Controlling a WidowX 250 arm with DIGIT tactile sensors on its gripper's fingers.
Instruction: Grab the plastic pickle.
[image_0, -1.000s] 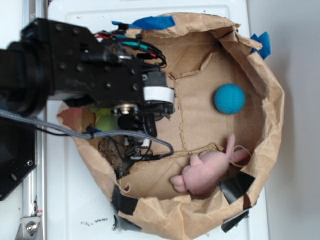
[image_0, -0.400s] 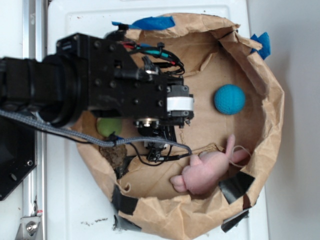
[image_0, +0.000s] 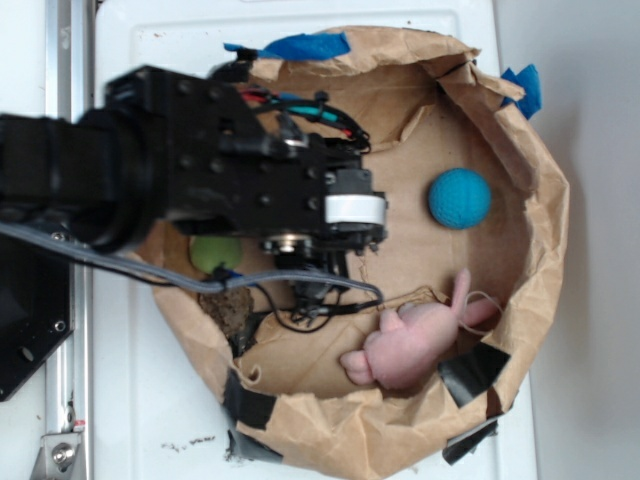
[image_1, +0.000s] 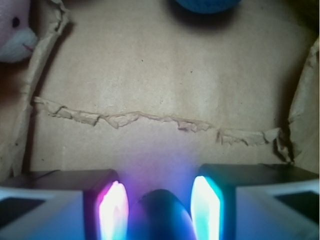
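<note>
One pincer (image_1: 159, 210) is in view, seen closely in the wrist view: two fingers (image_1: 112, 210), one lit magenta and one lit cyan, with a dark rounded piece, the plastic pickle (image_1: 162, 217), sitting between them at the bottom edge of that view. The fingers flank it closely; I cannot tell for certain whether they are pressed on it or merely beside it. In the exterior view the pickle is hidden beneath the arm (image_0: 200, 180).

Count of loose items inside the paper bag tray (image_0: 540, 230): one teal-blue ball (image_0: 459, 197), ahead of the pincer and near the far wall; one pink plush (image_0: 415, 340), ahead and off to one side, lying against the wall; one lime-green ball (image_0: 215, 255), behind the pincer, partly covered by the arm and its cable (image_0: 290, 283). One pickle, as noted.

Edges: the crumpled brown wall rings the tray on all sides, patched with blue tape (image_0: 305, 45) at the top rim and black tape (image_0: 475, 370) at the lower rim. A torn ridge in the cardboard floor (image_1: 150, 120) runs across just ahead of the fingertips. Beyond that ridge the floor lies bare up to the ball. Raised paper folds stand close on both flanks in the wrist view. The tray rests on a white bench (image_0: 150, 400).
</note>
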